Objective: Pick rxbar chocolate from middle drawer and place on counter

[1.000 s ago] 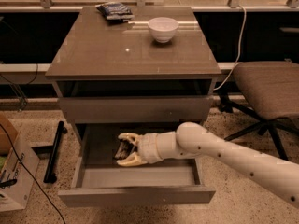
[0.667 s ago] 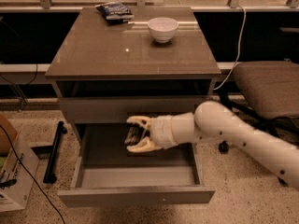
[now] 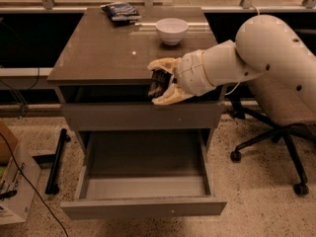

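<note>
Gripper (image 3: 155, 84) is up at the front edge of the surface (image 3: 98, 53), a bit right of the edge's middle, w/ the white arm (image 3: 256, 53) coming in from the right. Its two pale fingers (image 3: 165, 97) pinch the rxbar chocolate (image 3: 159, 81) between them. The bar is dark, held roughly upright, and mostly visible between the fingers. In this view the bar sits level w/ the front edge, over the dark gap under the slab. Can't tell if it's over the surface or just in front of it; it isn't resting on it.

Middle drawer (image 3: 143, 187) is pulled out well below the gripper, grey floor bare, tiny pale dot on its front. A closed drawer front (image 3: 123, 116) lies between it and the slab.

On the surface: white bowl (image 3: 172, 30) about midway between the front and back edges, right of centre, and a blue-black snack bag (image 3: 121, 11) at the back edge, left of the bowl, apart from it.

Office chair (image 3: 276, 127) stands right of the cabinet; cardboard box (image 3: 15, 181) on the floor at left.
</note>
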Available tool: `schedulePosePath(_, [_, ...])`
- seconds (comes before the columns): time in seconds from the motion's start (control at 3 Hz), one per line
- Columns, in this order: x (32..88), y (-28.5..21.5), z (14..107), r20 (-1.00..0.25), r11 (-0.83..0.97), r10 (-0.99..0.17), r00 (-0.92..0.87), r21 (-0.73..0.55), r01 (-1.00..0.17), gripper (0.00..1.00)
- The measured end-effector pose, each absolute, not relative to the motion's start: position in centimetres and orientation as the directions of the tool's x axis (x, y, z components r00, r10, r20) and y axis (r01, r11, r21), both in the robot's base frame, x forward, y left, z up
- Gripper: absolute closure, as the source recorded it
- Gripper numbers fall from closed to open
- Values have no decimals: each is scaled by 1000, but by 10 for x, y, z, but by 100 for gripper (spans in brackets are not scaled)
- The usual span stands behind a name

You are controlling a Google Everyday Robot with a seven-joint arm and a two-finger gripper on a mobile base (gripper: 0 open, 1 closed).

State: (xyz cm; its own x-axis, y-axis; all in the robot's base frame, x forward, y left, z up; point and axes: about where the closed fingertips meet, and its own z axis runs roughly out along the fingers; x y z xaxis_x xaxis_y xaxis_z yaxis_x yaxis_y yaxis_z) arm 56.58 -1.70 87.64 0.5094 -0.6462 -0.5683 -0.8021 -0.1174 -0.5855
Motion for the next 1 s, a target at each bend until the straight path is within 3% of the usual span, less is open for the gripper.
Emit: schedulePosePath(1.0, [595, -29, 897, -488, -92, -723, 488, -633, -769, 100])
